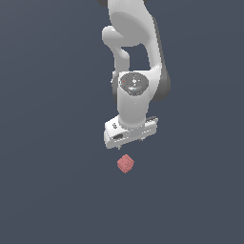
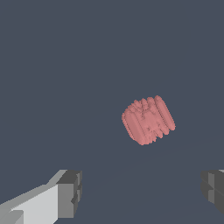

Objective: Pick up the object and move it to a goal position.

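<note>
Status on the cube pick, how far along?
Done: nothing yet; the pinkish-red cube lies free on the floor. In hand: the gripper is open, apart from the cube, fingers not around it. Left: descend, grasp, lift, move to goal; no goal marker visible.
</note>
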Motion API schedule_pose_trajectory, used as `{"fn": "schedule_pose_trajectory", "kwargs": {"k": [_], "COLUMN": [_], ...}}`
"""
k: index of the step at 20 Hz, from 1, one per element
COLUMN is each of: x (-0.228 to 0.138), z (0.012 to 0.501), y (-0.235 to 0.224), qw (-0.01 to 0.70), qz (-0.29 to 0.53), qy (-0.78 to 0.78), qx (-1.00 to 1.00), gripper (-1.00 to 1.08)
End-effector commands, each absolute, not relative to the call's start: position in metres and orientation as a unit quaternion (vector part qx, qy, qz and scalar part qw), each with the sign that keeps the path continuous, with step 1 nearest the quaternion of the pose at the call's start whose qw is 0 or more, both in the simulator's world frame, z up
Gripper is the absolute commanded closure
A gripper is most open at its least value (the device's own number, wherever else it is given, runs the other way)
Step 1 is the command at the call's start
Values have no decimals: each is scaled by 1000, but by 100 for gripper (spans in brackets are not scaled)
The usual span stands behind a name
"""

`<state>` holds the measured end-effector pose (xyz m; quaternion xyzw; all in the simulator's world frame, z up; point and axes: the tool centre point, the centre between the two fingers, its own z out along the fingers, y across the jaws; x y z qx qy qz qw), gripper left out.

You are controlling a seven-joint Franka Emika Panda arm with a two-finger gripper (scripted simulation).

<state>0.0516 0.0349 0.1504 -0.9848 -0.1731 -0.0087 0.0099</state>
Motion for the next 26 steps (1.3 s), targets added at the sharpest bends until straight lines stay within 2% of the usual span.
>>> {"fn": "schedule_pose_trajectory", "kwargs": {"k": [1,13,26], "x": [60,88,95], "z": [141,103,91], "y": [32,21,17], "qw": [8,1,0], "qz": [-7,-2,0], "qy": [-208,-341,-377], "qx": [-978,-940,-926], "gripper": [-92,-92,-92]}}
